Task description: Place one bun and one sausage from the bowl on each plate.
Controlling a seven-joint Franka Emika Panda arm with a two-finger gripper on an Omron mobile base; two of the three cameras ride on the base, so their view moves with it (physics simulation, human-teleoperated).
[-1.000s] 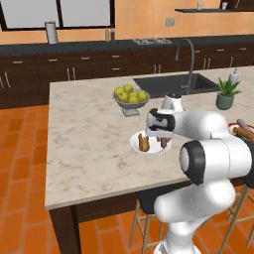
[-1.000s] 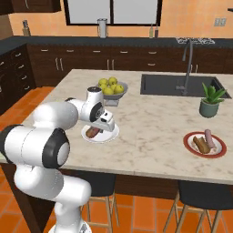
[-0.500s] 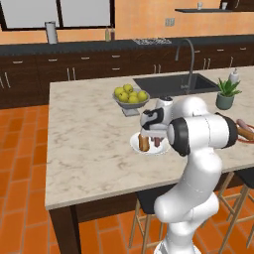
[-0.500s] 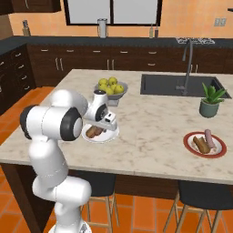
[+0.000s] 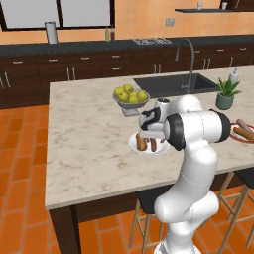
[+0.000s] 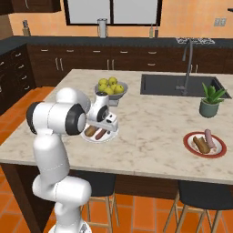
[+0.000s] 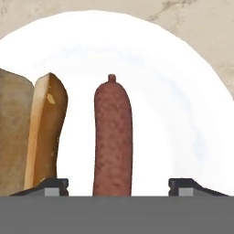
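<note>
Your gripper (image 7: 118, 185) hangs just over the white plate (image 7: 183, 105) on the desk (image 5: 89, 149), jaws released and straddling the sausage (image 7: 113, 137) without touching it. A bun (image 7: 43, 132) lies just left. The red-rimmed plate (image 6: 205, 145) sits far right, already holding both.

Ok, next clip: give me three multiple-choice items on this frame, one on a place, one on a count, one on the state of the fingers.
1. Where does the potted plant stand?
A. on the floor
B. on the island near the sink
C. on the back counter

2. How many food items lie on the red-rimmed plate?
A. two
B. none
C. five

3. How do the fingers stand over the white plate?
A. shut on the bun
B. shut on nothing
C. open, astride the sausage

Answers: 1 B, the plant sits beside the basin; 2 A, a bun and a sausage show there; 3 C, the hand view shows the tips wide apart, touching nothing.
</note>
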